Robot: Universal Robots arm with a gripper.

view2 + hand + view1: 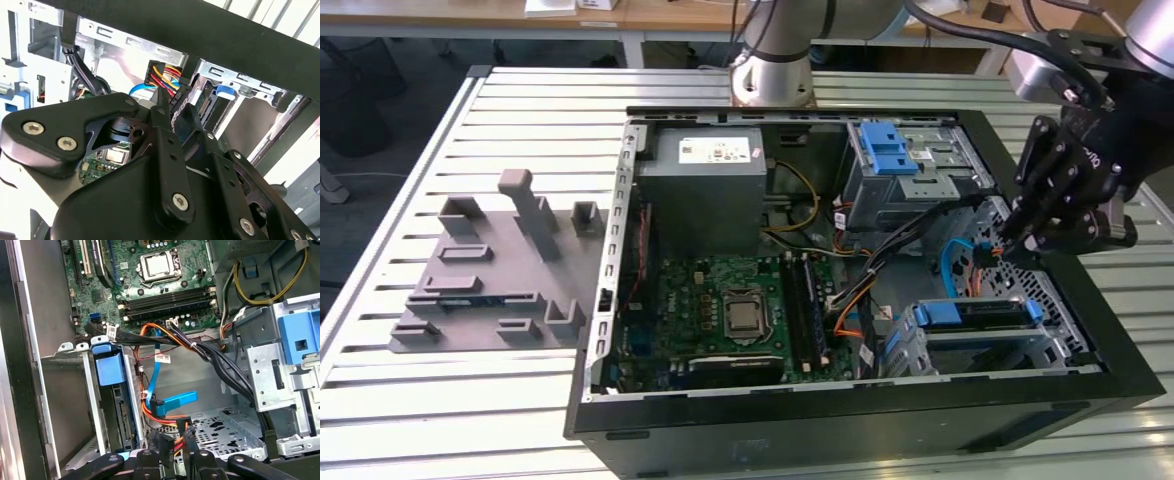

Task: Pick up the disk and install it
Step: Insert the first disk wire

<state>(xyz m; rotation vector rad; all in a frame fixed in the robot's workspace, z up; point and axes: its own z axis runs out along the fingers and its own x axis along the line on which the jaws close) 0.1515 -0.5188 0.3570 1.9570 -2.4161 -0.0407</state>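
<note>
1. The desk (454, 400) is a slatted metal surface. An open computer case (854, 415) lies on it and takes up the middle and right of the exterior view.
2. The disk (971, 314) sits in a metal drive cage (1047, 345) at the lower right of the case, inside the near wall. Its blue bracket faces up. In the first wrist view the disk (120, 415) stands on edge between the cage walls, with the blue bracket tab at its end.
3. The motherboard (720, 310) lies flat at the lower centre of the case. Orange and black cables (854, 290) run between it and the drive cage.
4. The hand (1014, 240) hangs over the right edge of the case, above and behind the disk and apart from it. It holds nothing that can be seen. It is partly open. In the first wrist view the hand (172, 450) is just above a bundle of orange and black leads, near a blue cable (172, 402).
5. The power supply (707, 190) stands at the upper left of the case. A second cage with a blue latch (894, 160) is at the upper right.
6. The grey stand (494, 270) rests on the desk at the exterior view's left, well apart from the case.
7. The arm base (774, 60) rises at the top centre, behind the case.
</note>
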